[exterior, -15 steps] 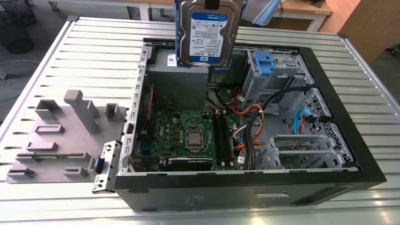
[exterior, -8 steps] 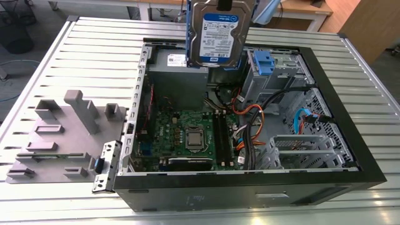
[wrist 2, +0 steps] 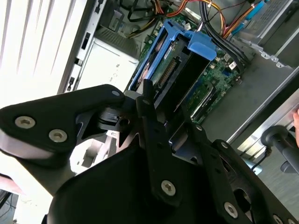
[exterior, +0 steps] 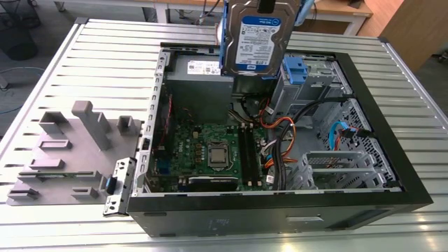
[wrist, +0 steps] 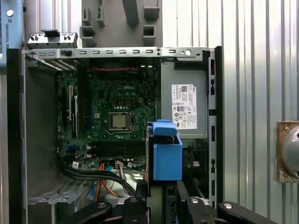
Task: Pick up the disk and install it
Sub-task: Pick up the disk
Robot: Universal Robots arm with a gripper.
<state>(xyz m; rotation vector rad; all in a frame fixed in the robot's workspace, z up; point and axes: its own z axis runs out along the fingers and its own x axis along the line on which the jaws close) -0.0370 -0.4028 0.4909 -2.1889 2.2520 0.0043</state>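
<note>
Silver disk (exterior: 255, 37), blue-and-white label facing out, blue carrier framing it, hangs pinched between gripper (wrist 2: 161, 105) jaws above the open computer case (exterior: 280, 216).

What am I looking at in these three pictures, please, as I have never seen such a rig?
A robot arm hangs over an open computer case on a slatted table. One picture comes from a camera off the arm; two come from cameras near its wrist. The end effector, the arm's clamp, is shut on the disk, a labelled hard drive in a blue carrier, held above the case. A grey fixture lies beside the case.
</note>
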